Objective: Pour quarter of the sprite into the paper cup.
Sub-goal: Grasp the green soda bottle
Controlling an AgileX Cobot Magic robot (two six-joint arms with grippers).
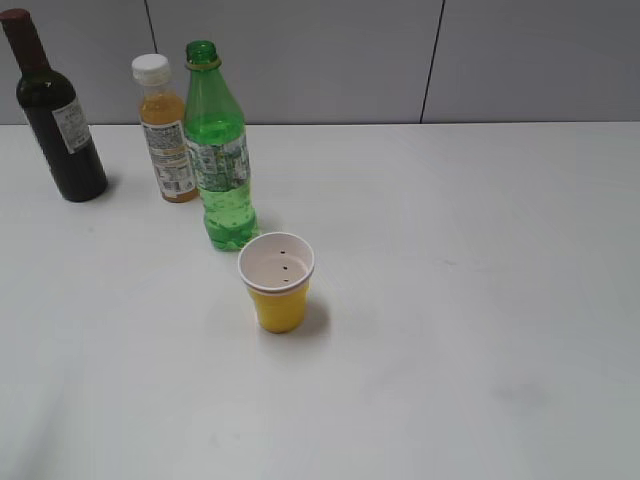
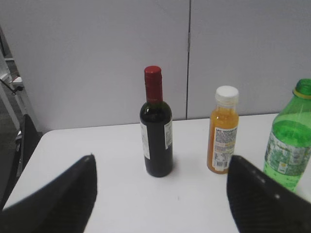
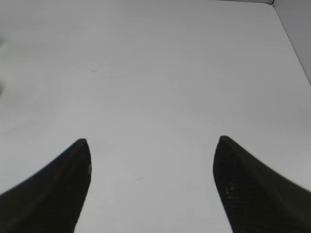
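Observation:
The sprite, a tall green bottle with no cap, stands upright on the white table. It also shows at the right edge of the left wrist view. The yellow paper cup stands upright just in front of it, white inside and holding no liquid. My left gripper is open and empty, well short of the bottles. My right gripper is open and empty over bare table. Neither gripper shows in the exterior view.
An orange-juice bottle with a white cap stands left of the sprite and also shows in the left wrist view. A dark wine bottle stands at the far left, centred in the left wrist view. A grey wall runs behind.

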